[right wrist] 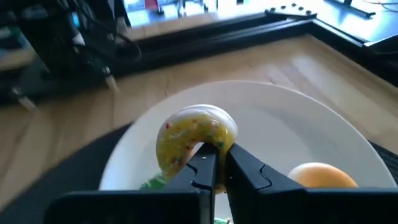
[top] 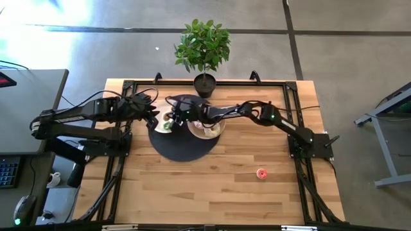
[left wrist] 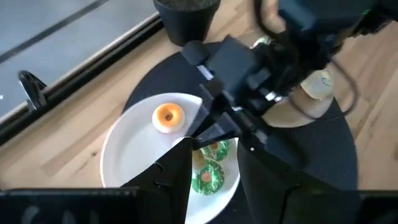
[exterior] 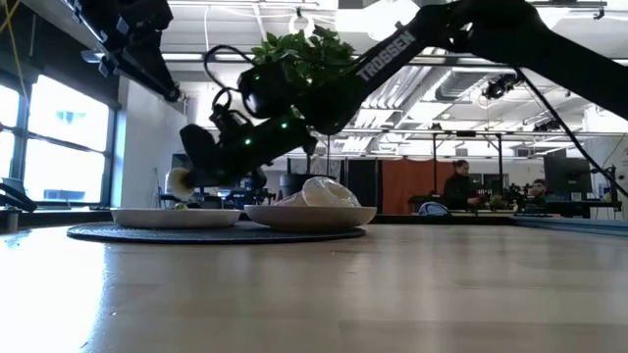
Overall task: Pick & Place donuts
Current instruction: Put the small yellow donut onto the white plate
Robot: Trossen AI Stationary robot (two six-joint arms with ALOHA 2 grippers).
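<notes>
White plate (left wrist: 124, 155) holds an orange-topped donut (left wrist: 168, 117) and green donuts (left wrist: 207, 177); gripped donut (right wrist: 189, 135) yellow, seemingly speckled.

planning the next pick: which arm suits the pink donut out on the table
Probably right: the pink donut lies on its side, near its base. Right gripper first must drop the yellow donut; left gripper is farther off.

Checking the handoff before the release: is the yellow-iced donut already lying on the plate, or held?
Held. The right gripper is shut on the yellow-iced donut, gripping its ring and holding it tilted above the white plate.
</notes>
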